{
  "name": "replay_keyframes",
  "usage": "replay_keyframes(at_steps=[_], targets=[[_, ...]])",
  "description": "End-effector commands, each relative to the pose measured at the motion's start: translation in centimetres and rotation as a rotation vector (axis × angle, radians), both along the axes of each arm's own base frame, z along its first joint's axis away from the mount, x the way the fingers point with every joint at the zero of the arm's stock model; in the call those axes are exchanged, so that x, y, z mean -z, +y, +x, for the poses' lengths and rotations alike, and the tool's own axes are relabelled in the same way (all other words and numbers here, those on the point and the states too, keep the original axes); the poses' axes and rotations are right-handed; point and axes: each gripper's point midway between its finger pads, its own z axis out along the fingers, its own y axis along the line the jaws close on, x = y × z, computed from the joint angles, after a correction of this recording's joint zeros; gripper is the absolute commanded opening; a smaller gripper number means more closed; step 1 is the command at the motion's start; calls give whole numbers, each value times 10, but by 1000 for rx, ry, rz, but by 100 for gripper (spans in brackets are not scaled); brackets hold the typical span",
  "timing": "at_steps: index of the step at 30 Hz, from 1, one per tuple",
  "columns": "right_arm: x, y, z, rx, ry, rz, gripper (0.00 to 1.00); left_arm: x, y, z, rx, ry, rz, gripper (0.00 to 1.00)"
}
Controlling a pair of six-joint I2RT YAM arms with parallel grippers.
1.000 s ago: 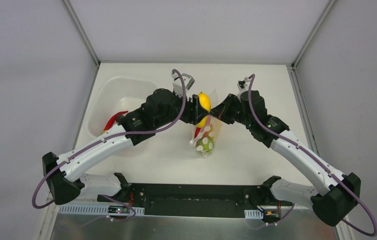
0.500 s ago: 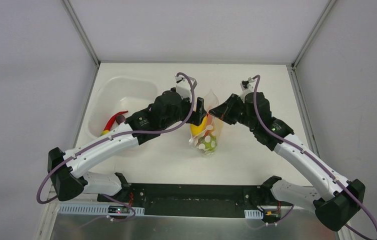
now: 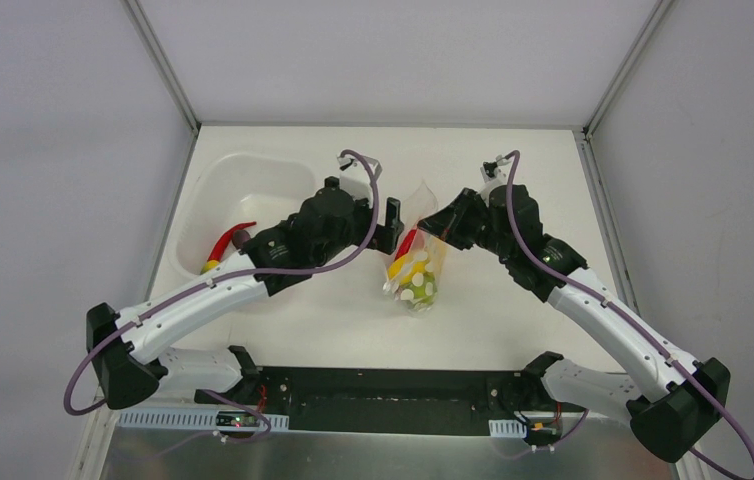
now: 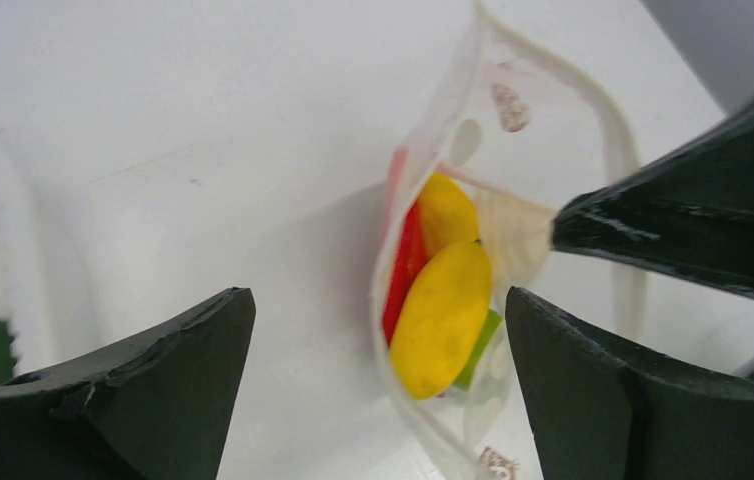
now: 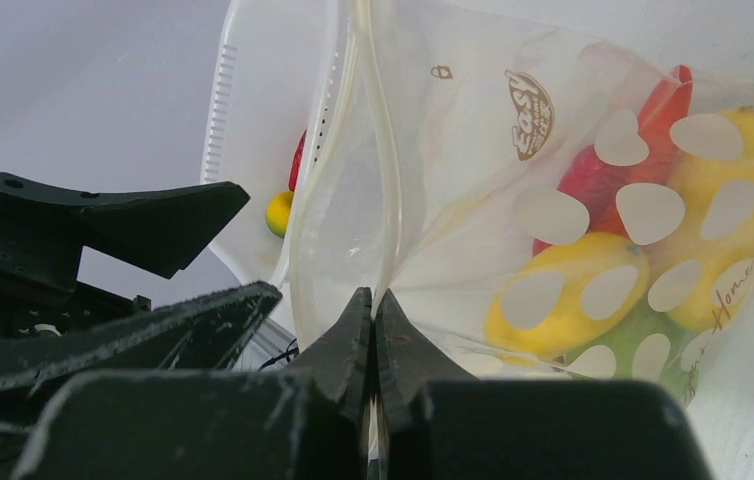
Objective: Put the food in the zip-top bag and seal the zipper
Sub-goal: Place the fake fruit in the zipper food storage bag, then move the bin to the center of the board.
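Observation:
The clear zip-top bag (image 3: 416,262) with white dots hangs mouth-up at the table's middle. My right gripper (image 3: 431,222) is shut on the bag's upper edge (image 5: 373,250), by the zipper strip (image 5: 348,150), and holds it open. Inside lie yellow (image 5: 563,295), red (image 5: 603,175) and green (image 5: 618,340) toy food pieces. My left gripper (image 3: 393,222) is open and empty just left of the bag mouth; in its wrist view the yellow piece (image 4: 443,315) and a red one (image 4: 408,260) sit in the bag between the fingers (image 4: 183,360).
A white oval tub (image 3: 243,175) stands at the back left with a red chili (image 3: 223,243), a dark piece and a yellow piece inside. The two arms meet over the table's middle.
The left gripper held a yellow fruit above the bag, lowered it in and let go. It has now drawn back left, open. The bag holds one more yellow piece.

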Motion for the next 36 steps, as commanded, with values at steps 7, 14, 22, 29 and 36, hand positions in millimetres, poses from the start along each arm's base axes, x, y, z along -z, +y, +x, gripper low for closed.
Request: replay_keyframes(at_steps=[7,14,22,29,36], targets=[[-12,5,8,-5,-47,26,0,76,143,33,-479,267,158,99],[-12,4,6,-9,-43,24,0,113,140,64,-358,404,297,99],[-15,-8,3,22,-63,11,0,134,74,53,114,541,315,78],[-13,-9,5,29,-60,7,0,125,24,11,486,476,266,77],[-11,-10,7,36,-55,-2,0,114,26,3,453,362,255,77]])
